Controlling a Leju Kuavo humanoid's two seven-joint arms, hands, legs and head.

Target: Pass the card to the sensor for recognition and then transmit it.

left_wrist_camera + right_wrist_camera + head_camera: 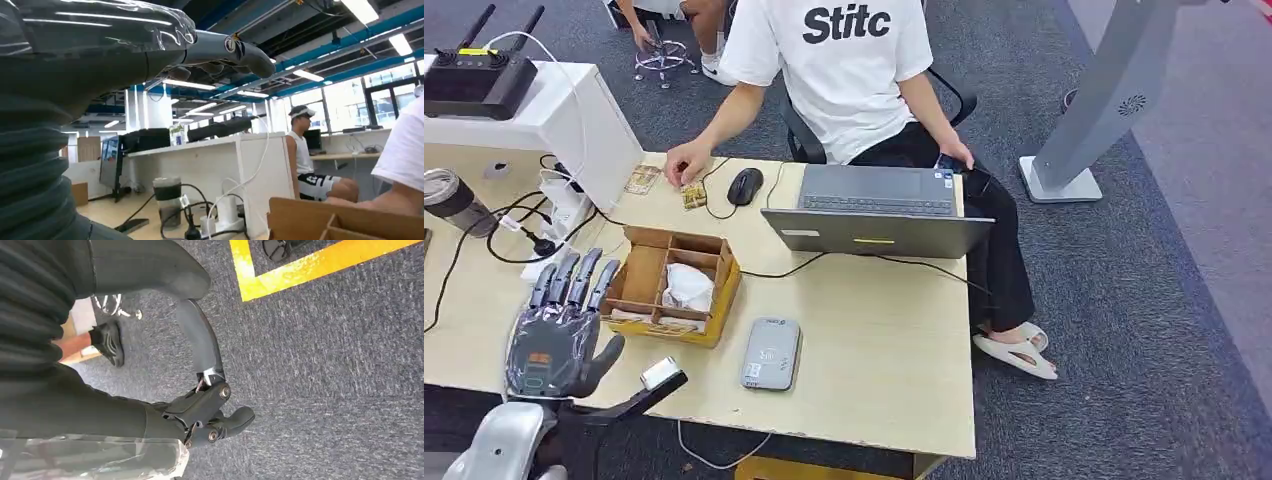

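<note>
Two small cards lie at the desk's far side: one patterned card (642,180) and another (694,196) right by a person's hand (686,160). The grey flat sensor (771,353) lies near the desk's front edge, right of a wooden compartment box (639,278). My left hand (559,322) hovers over the desk's front left, just left of the box, fingers spread and holding nothing; its outstretched fingers (227,50) appear in the left wrist view above the box rim (320,212). My right hand (210,412) hangs over the grey carpet, holding nothing.
A person in a white T-shirt (844,70) sits at the far side behind an open laptop (876,205) with a mouse (744,185). A tumbler (454,200), cables and a power strip (559,215) crowd the left. White paper (689,285) lies in the box.
</note>
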